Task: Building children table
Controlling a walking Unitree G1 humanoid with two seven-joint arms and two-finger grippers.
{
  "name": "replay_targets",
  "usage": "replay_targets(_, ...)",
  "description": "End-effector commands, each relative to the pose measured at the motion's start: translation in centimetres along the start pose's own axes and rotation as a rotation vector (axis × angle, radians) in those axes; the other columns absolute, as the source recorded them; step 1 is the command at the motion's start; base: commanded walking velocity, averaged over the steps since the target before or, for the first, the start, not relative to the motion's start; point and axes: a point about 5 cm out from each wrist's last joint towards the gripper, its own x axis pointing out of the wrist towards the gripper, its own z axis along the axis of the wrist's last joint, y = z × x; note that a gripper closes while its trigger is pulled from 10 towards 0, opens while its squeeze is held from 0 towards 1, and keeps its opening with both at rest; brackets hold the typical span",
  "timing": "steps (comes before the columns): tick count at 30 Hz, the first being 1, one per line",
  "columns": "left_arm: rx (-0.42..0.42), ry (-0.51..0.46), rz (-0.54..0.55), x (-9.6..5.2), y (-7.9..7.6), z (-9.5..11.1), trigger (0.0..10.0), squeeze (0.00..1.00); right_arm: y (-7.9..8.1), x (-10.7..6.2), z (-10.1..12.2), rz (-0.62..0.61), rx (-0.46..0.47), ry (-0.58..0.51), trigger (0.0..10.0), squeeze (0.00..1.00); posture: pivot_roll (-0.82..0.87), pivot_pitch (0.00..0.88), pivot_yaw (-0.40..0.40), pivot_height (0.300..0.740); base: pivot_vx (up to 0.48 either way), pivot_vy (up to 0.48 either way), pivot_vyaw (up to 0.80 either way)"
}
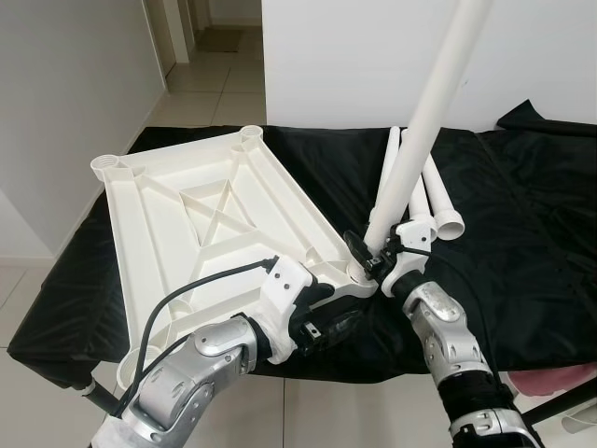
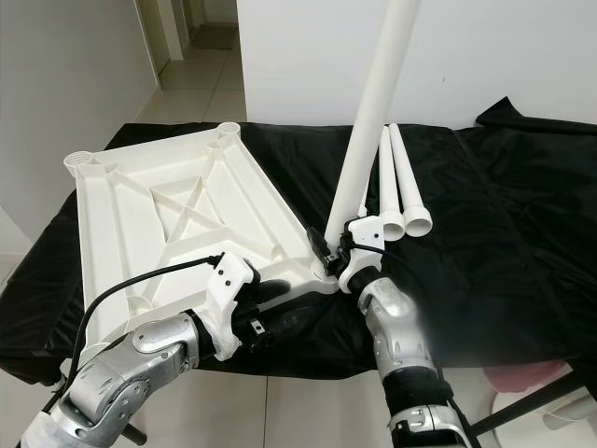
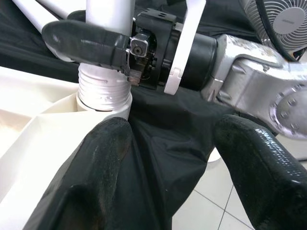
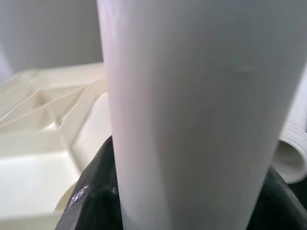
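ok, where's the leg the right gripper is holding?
In the left eye view the leg stands near-upright, its threaded end in the tabletop's near right corner socket, clamped low by the right gripper, with spare legs lying just behind.

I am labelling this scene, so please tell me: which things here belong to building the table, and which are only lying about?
Belongs to the job:
- white tabletop, upside down
- leg held by the right gripper at a corner socket
- spare legs
- left gripper, open at the tabletop's edge

Lying about:
- black cloth
- fan
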Motion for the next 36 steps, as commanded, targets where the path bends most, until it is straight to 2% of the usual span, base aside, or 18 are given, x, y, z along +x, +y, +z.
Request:
replay_targets(1, 0.01, -0.007, -0.054, 0.0, -0.4, 0.2, 10.0, 0.0, -0.4, -1.9, -3.9, -0.122, 0.035, 0.171, 10.0, 0.0, 0.0, 0.045, 0.045, 0.74, 0.0, 0.0, 0.0)
replay_targets(3, 0.01, -0.007, -0.054, 0.0, -0.4, 0.2, 10.0, 0.0, -0.4, -1.9, -3.9, -0.122, 0.035, 0.171, 10.0, 0.0, 0.0, 0.045, 0.045, 0.74, 0.0, 0.0, 0.0)
replay_targets(5, 0.01, -0.007, -0.052, 0.0, -0.3, 0.3, 10.0, 0.0, 0.4, -1.6, -3.5, -0.209, 0.034, 0.146, 10.0, 0.0, -0.01, 0.046, 0.047, 0.74, 0.0, 0.0, 0.0)
replay_targets(8, 0.01, -0.007, -0.052, 0.0, -0.3, 0.3, 10.0, 0.0, 0.4, -1.6, -3.5, -0.209, 0.034, 0.146, 10.0, 0.0, -0.01, 0.046, 0.047, 0.74, 0.0, 0.0, 0.0)
replay_targets(10, 0.009, -0.006, -0.054, 0.0, -0.4, 0.2, 10.0, 0.0, 1.5, -1.6, -3.3, -0.295, -0.008, 0.121, 10.0, 0.0, -0.01, 0.047, 0.046, 0.74, 0.0, 0.0, 0.0)
replay_targets(12, 0.009, -0.006, -0.054, 0.0, -0.4, 0.2, 10.0, 0.0, 1.5, -1.6, -3.3, -0.295, -0.008, 0.121, 10.0, 0.0, -0.01, 0.047, 0.046, 0.74, 0.0, 0.0, 0.0)
replay_targets(13, 0.008, -0.008, -0.051, 0.1, -0.4, 0.2, 10.0, 0.0, 2.8, -1.8, -3.3, -0.346, -0.004, 0.104, 10.0, 0.0, 0.0, 0.048, 0.041, 0.74, 0.0, 0.0, 0.0)
replay_targets(14, 0.007, -0.009, -0.049, 0.1, -0.4, 0.3, 10.0, 0.0, 3.2, -1.9, -3.4, -0.365, 0.011, 0.093, 10.0, 0.0, 0.0, 0.048, 0.041, 0.74, 0.0, 0.0, 0.0)
replay_targets(15, 0.008, -0.01, -0.047, 0.1, -0.3, 0.3, 10.0, 0.0, 3.5, -2.1, -3.5, -0.37, 0.036, 0.092, 10.0, 0.0, 0.0, 0.048, 0.041, 0.74, 0.0, 0.0, 0.0)
replay_targets(20, 0.009, -0.009, -0.044, 0.1, -0.3, 0.3, 10.0, 0.0, 4.1, -2.2, -3.7, -0.343, 0.043, 0.091, 10.0, 0.0, 0.0, 0.047, 0.039, 0.74, 0.0, 0.0, 0.0)
replay_targets(29, 0.01, -0.012, -0.044, 0.2, -0.3, 0.3, 10.0, 0.0, 3.8, -2.4, -3.6, -0.35, 0.023, 0.093, 10.0, 0.0, 0.0, 0.042, 0.036, 0.74, 0.0, 0.0, 0.0)
replay_targets(36, 0.01, -0.017, -0.04, 0.3, -0.3, 0.3, 10.0, 0.0, 3.3, -2.2, -3.0, -0.364, -0.035, 0.072, 10.0, 0.0, 0.0, 0.045, 0.031, 0.74, 0.0, 0.0, 0.0)
